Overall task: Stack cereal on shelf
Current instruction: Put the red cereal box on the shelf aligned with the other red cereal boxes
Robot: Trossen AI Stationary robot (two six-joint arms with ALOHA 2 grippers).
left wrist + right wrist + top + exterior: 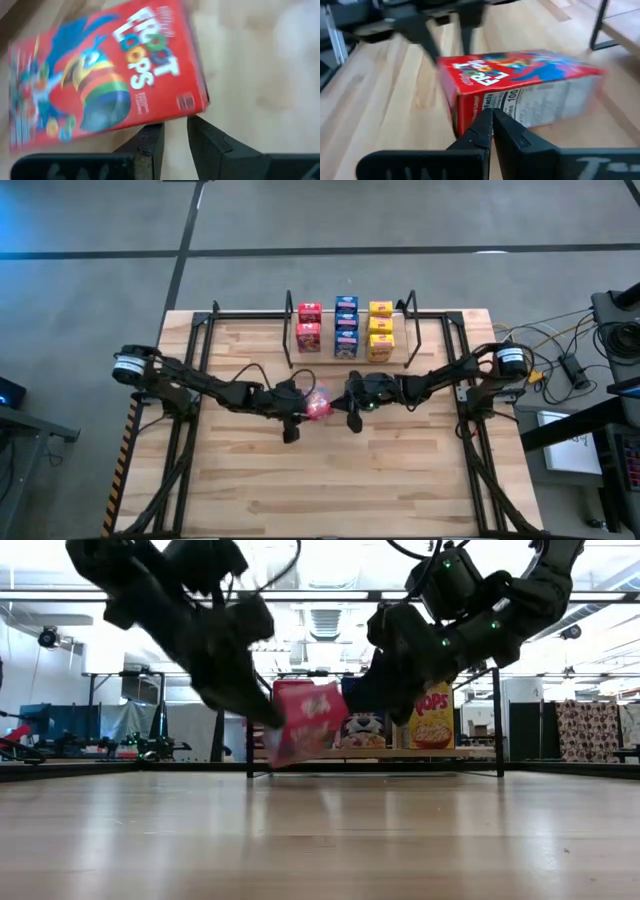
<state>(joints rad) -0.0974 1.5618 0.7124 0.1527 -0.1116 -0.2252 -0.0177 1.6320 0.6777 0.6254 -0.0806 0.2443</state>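
Observation:
A red cereal box [305, 725] hangs tilted above the table's middle, between my two grippers. My left gripper [175, 132] comes at it from the table's left and is shut on one of its edges. My right gripper [492, 120] comes from the right, its fingers shut, with the tips at a corner of the box. On the shelf [410, 330] at the far edge stand two red boxes [309, 325], three blue boxes [346, 327] and three yellow boxes [380, 330], resting on its wooden board. My left gripper has its two fingers at the edge of the box's short end [175, 116], one on each side of that edge, slanting down from the table's left. The printed front faces the wrist. The box is tilted and clear of the table. My right gripper's shut fingertips [487, 122] lie against the box's corner [485, 102], where the red end face meets the grey nutrition panel. They come nearly level from the table's right. The fingers themselves hide the exact spot of touch.
The shelf's black end posts [497, 720] and the table's black side frames [470, 410] stand near the arms. Bare wooden tabletop [330, 480] lies between the grippers and the near edge. Cables and equipment [570, 370] sit off the table's right.

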